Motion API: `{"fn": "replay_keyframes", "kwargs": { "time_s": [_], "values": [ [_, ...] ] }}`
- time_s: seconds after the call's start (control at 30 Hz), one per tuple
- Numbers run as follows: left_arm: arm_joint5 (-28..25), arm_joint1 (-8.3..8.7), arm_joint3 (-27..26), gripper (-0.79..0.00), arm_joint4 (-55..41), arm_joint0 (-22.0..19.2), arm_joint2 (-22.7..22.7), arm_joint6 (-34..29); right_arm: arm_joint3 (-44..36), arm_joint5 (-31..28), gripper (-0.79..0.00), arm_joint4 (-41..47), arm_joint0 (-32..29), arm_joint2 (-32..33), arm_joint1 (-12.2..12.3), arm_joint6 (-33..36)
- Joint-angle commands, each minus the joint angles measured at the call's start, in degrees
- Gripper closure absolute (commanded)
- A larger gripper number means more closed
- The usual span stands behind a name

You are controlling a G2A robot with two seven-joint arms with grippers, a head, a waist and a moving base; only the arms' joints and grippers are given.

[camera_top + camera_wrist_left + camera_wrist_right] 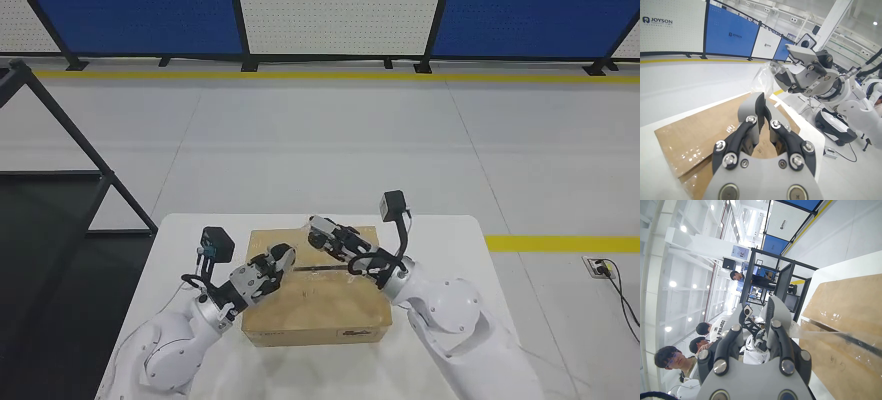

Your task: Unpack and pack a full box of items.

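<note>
A closed brown cardboard box [310, 312] [696, 128] [848, 298] lies on the white table [440, 240], its centre seam covered with glossy clear tape. My left gripper [275, 266] [763, 102] hovers over the box's left part, shut on a crumpled strip of clear tape [762, 77]. The strip rises to my right gripper [333, 238] [789, 64], which hangs open above the box's far edge. The tape clings to one of its fingers [780, 313]. In the right wrist view the tape strip [810, 332] stretches from that finger down to the box seam.
A black metal frame [80, 150] stands on the floor beside the table's left side. Bare table margins [180, 250] run left and right of the box. A white wheeled machine [834, 126] sits on the floor beyond the table's right edge.
</note>
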Motion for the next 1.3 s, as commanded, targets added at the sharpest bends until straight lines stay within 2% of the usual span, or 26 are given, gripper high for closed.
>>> {"fn": "replay_keyframes", "kwargs": {
  "time_s": [0.0,0.2,0.47,0.7,0.87,1.0,1.2,1.27],
  "values": [
    [-1.3,0.05,0.9,0.000,-2.3,-0.3,-0.2,-0.5,-0.6,-0.2,-0.785,0.0,-0.9,1.3,0.1,-0.6],
    [-4.3,0.37,2.3,0.000,-7.2,-0.6,-1.6,-2.2,-2.8,0.4,-0.785,0.1,-4.1,5.3,0.7,-1.9],
    [-5.2,0.64,3.0,0.000,-8.7,-0.8,-2.2,-3.1,-4.1,3.0,-0.785,-0.1,-6.4,7.8,1.1,-0.8],
    [-5.7,0.74,3.5,0.000,-9.3,-1.0,-2.2,-3.0,-1.0,12.6,-0.785,-1.3,-4.2,6.1,1.2,4.3],
    [-6.1,0.84,3.9,0.000,-10.0,-1.0,-2.2,-3.1,2.8,13.0,-0.785,1.0,-2.6,4.7,0.8,6.6],
    [-6.1,0.91,3.9,-0.055,-10.5,-1.0,-2.2,-3.3,5.6,12.9,-0.785,2.0,-1.2,3.2,0.4,8.8],
    [-6.3,1.05,4.0,-0.114,-10.9,-1.0,-2.2,-3.8,8.0,12.8,-0.785,1.9,0.4,2.0,-0.1,8.5],
    [-6.3,1.11,4.0,-0.203,-11.3,-0.9,-2.3,-4.0,8.4,13.0,-0.785,1.6,0.7,1.9,-0.1,8.0]
  ]
}}
